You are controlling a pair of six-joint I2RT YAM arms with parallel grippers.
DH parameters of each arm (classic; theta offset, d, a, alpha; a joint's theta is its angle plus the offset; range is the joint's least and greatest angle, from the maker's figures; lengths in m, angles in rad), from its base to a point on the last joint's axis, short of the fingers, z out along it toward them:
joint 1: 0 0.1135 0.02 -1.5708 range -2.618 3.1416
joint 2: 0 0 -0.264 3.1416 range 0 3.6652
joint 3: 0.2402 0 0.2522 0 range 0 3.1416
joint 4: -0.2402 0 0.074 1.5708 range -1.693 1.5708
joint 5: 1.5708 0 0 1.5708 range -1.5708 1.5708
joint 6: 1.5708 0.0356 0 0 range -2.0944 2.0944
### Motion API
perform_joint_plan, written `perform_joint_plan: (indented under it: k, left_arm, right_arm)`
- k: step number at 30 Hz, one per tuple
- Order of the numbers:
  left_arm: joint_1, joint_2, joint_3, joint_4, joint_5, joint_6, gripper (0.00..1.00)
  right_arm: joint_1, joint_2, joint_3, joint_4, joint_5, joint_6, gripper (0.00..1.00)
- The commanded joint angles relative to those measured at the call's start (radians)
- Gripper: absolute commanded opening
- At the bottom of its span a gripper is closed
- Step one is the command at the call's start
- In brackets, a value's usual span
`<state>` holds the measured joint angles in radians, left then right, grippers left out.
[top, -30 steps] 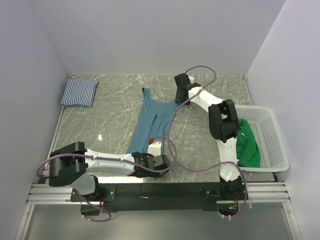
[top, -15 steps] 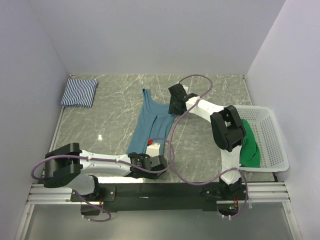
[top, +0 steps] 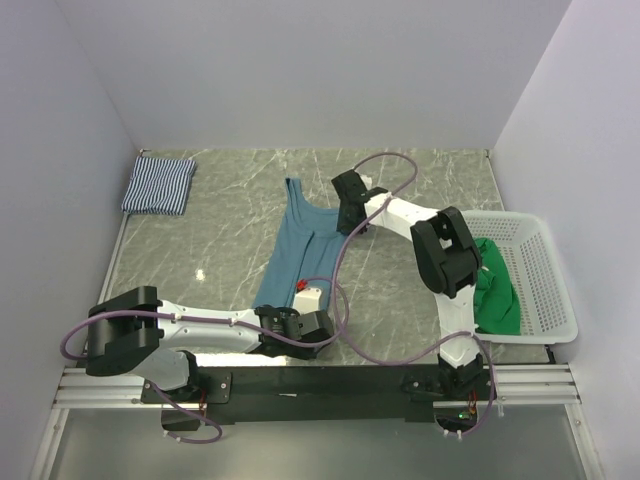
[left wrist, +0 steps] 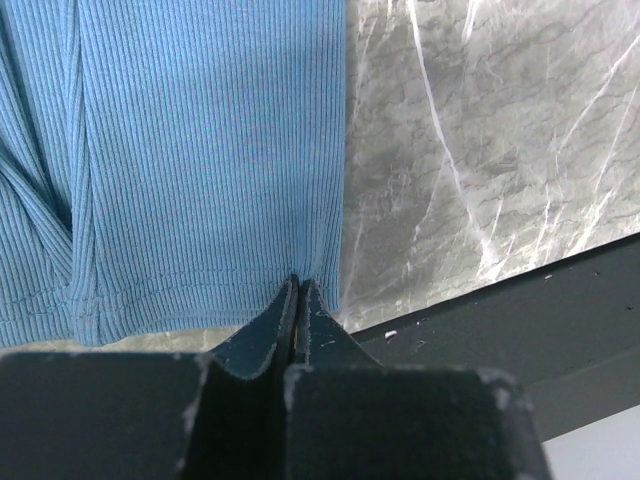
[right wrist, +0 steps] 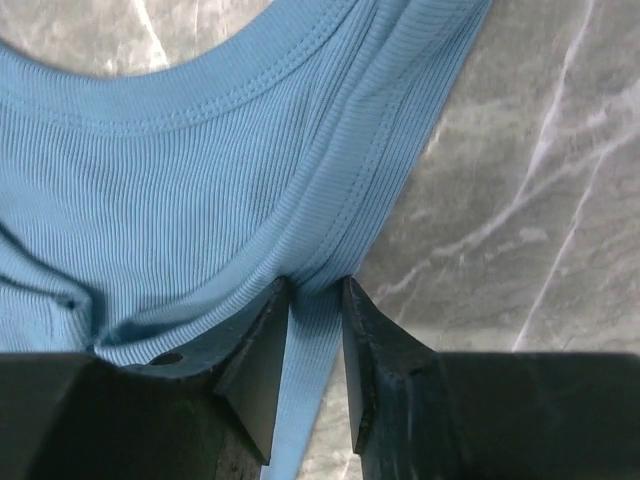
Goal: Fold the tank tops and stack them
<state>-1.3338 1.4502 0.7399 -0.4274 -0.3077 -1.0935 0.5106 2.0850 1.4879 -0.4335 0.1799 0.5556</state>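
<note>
A teal-blue tank top point(top: 300, 245) lies flat and lengthwise mid-table, neckline at the far end. My left gripper point(top: 296, 298) is shut on its near hem point(left wrist: 200, 300), close to the right corner; in the left wrist view the left gripper point(left wrist: 297, 285) has its jaws pressed together on the ribbed cloth. My right gripper point(top: 346, 220) is at the top's far right shoulder. In the right wrist view the right gripper point(right wrist: 316, 290) stands open, its jaws straddling the strap point(right wrist: 305, 380) with a gap showing. A striped tank top point(top: 158, 185) lies folded at the far left. A green tank top point(top: 495, 285) is in the basket.
A white mesh basket point(top: 548, 270) stands at the table's right edge beside the right arm. The black rail along the near table edge point(left wrist: 500, 320) runs just beside the left gripper. Purple cables loop over both arms.
My right gripper has moved left and nearer, onto the teal top's right strap, and its jaws have narrowed around it. The left gripper has stayed shut on the hem.
</note>
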Motion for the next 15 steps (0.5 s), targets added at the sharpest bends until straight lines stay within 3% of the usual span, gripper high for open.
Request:
perform_joint_plan:
  k: [1, 9, 14, 15]
  left_arm:
    - [-0.007, -0.028, 0.004, 0.015, 0.033, 0.023, 0.01]
    - [0.004, 0.019, 0.065, 0.053, 0.042, 0.058, 0.01]
    - [0.056, 0.059, 0.145, 0.088, 0.033, 0.082, 0.18]
    - [0.07, 0.059, 0.156, 0.099, 0.038, 0.087, 0.27]
  right_arm:
    - [-0.01, 0.066, 0.075, -0.066, 0.066, -0.017, 0.35]
    - [-0.023, 0.165, 0.244, -0.155, 0.096, -0.085, 0.37]
    - [-0.035, 0.221, 0.37, -0.192, 0.105, -0.152, 0.43]
    - [-0.04, 0.236, 0.386, -0.191, 0.104, -0.166, 0.44]
